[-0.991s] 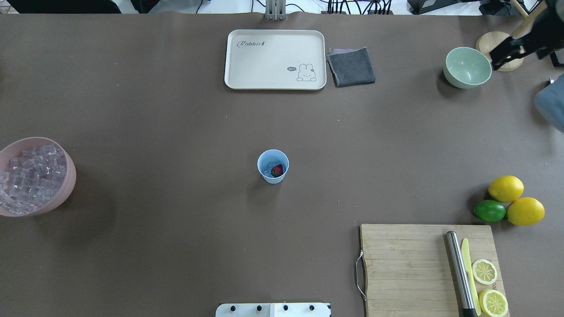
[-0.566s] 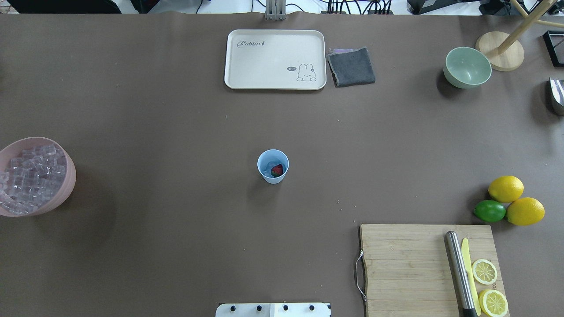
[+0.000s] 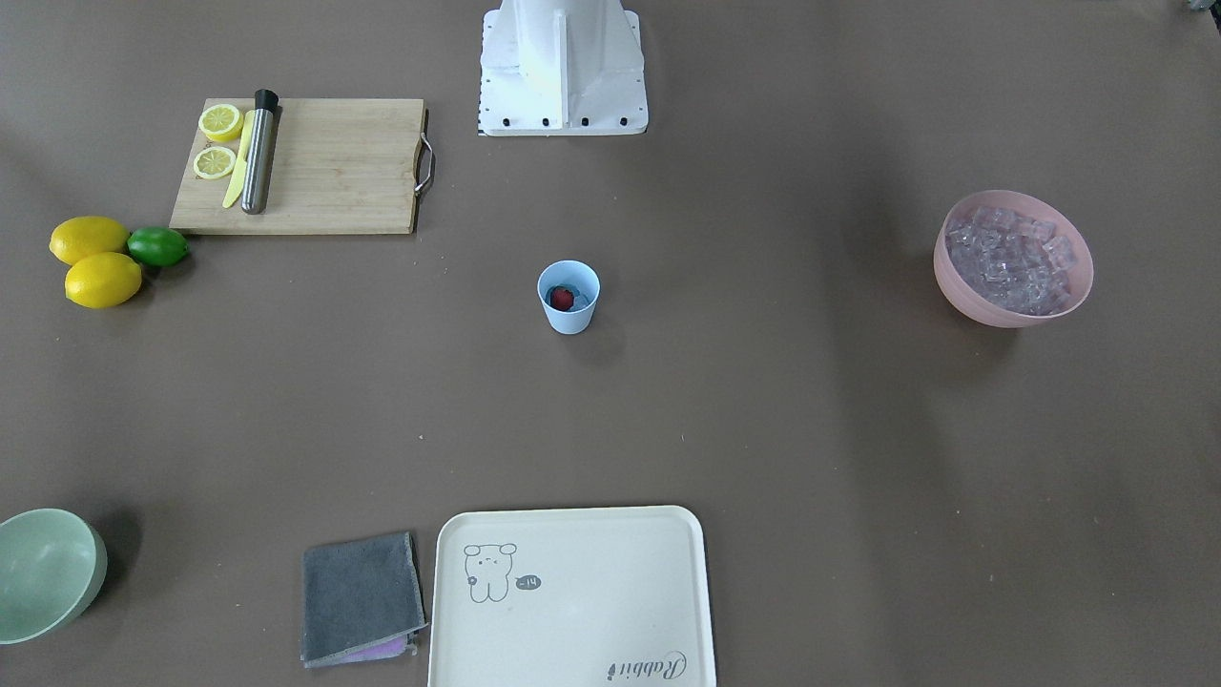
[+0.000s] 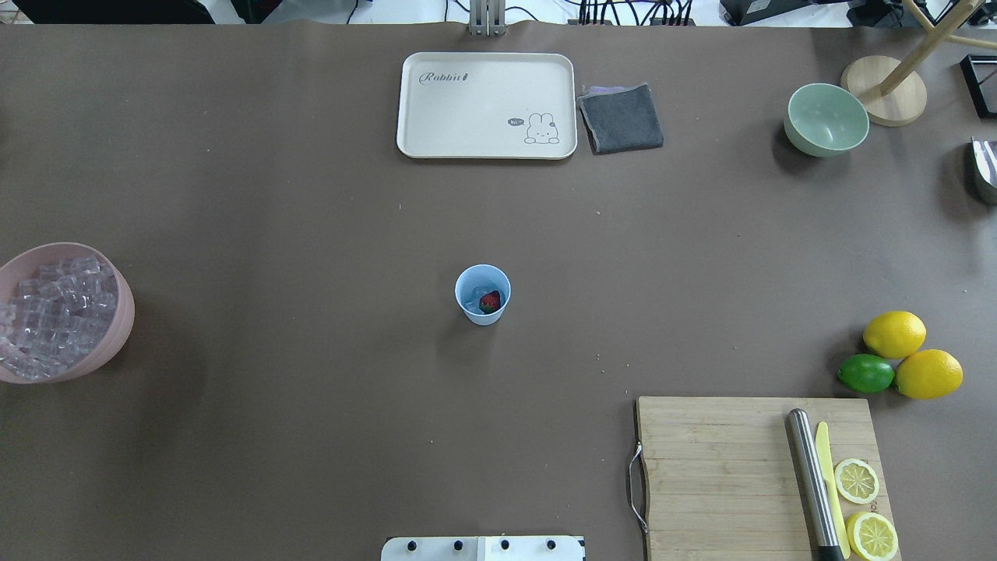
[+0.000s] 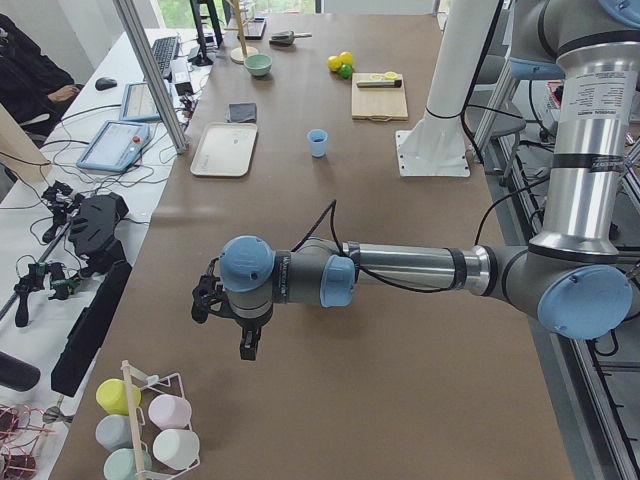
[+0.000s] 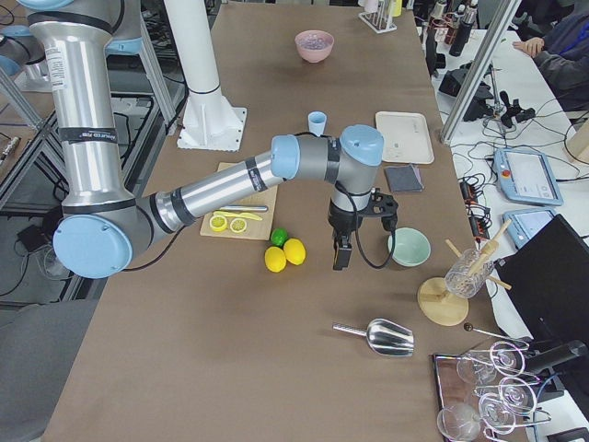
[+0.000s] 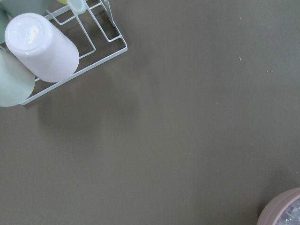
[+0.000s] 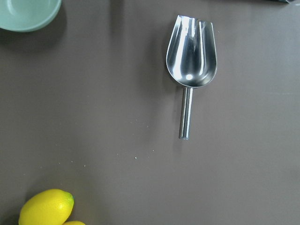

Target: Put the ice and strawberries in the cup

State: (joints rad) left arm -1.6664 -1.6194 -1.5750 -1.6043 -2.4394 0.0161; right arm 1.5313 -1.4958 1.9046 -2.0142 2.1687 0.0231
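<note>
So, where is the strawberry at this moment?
In the overhead view the strawberry lies inside the light blue cup near the centre of the table, well apart from the pink bowl of ice at the left edge.

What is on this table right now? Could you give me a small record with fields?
cup: light blue cup, upright at mid-table
ice: clear cubes heaped in the pink bowl
in the cup: a red strawberry, with what looks like pale ice beside it
left gripper: hangs over bare table near upturned cups; open or shut unclear
right gripper: hangs beside the lemons, over a metal scoop; also unclear
</note>
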